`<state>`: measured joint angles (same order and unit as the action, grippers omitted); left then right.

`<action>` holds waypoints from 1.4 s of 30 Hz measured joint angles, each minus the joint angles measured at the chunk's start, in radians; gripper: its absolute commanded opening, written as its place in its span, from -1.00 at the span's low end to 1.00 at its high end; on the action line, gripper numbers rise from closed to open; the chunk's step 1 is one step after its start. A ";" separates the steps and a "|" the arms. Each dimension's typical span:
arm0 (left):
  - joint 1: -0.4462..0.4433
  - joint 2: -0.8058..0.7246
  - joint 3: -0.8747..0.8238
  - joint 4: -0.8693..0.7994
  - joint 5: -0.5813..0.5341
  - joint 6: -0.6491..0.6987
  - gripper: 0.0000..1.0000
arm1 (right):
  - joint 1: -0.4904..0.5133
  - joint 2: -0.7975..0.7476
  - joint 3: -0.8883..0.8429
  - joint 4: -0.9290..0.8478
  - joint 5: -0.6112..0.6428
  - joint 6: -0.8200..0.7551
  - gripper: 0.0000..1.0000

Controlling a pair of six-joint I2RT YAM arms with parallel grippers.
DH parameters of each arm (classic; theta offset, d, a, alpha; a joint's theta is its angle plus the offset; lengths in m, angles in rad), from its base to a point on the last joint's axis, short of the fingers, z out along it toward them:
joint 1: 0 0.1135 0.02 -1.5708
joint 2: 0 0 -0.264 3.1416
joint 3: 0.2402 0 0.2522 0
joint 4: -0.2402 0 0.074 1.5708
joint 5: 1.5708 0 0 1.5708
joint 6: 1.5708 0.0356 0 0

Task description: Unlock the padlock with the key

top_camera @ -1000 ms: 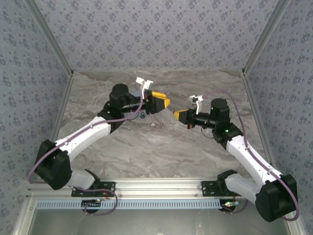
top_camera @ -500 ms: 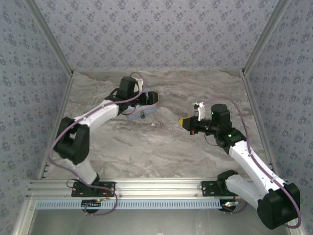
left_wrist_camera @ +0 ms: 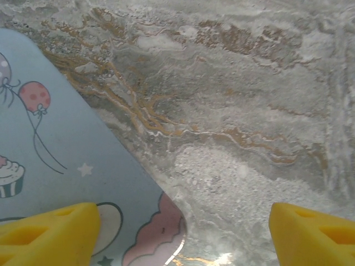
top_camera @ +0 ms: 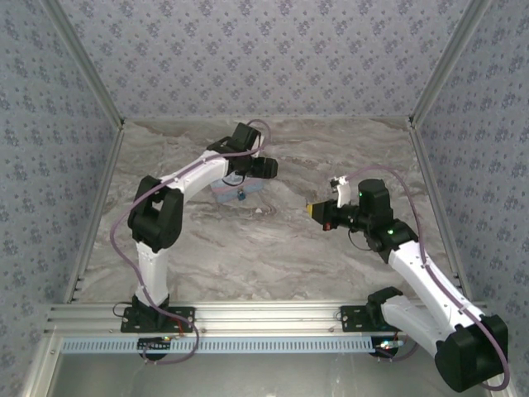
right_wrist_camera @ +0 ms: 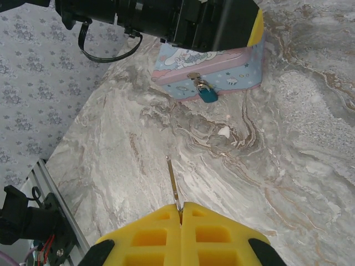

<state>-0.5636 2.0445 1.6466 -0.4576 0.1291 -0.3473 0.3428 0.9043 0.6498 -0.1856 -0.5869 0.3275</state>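
The left end effector (left_wrist_camera: 183,233) stands wide open. In its wrist view one yellow finger (left_wrist_camera: 50,233) sits at seven o'clock over the printed lid of the pale blue tin (left_wrist_camera: 61,160), and the other sits at five o'clock over the bare marble tabletop (left_wrist_camera: 249,111). Whether that first finger touches the lid I cannot tell. A rounded corner of the tin lies between the two fingers.

The right end effector (right_wrist_camera: 181,219) is pinched closed on the key (right_wrist_camera: 173,180). The key's thin metal blade sticks out from between the yellow fingers toward twelve o'clock in the right wrist view, high above the tabletop.

The padlock (right_wrist_camera: 207,93) is small and blue and hangs from the clasp on the side of the tin that faces the right wrist camera. Its body rests low against the tin's wall near the tabletop. From the key's tip it lies at about twelve to one o'clock, well apart, with open marble between them.

In the overhead view the tin sits at about eleven o'clock from the middle of the tabletop, partly under the left arm (top_camera: 190,175), with the padlock at the tin's six o'clock edge. The right end effector lies at about three o'clock from the tin, pointing toward it.
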 measured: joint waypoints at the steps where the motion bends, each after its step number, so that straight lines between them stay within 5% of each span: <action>1: 0.000 0.002 0.008 -0.008 -0.001 0.003 0.61 | -0.001 -0.002 0.000 0.000 0.001 0.000 -1.00; 14: -0.088 -0.043 -0.056 -0.010 -0.024 0.021 0.60 | -0.077 -0.041 -0.010 -0.064 0.016 -0.005 -1.00; 29: -0.236 -0.135 -0.183 0.019 0.078 -0.010 0.49 | -0.200 -0.084 -0.049 -0.138 0.003 -0.004 -1.00; 42: -0.229 -0.441 -0.426 0.179 0.005 0.020 0.78 | -0.204 -0.084 -0.082 -0.124 -0.005 0.005 -1.00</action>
<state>-0.7929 1.6032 1.2205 -0.2783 0.1337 -0.3271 0.1387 0.8204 0.5678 -0.3096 -0.5915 0.3325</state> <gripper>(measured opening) 0.872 0.053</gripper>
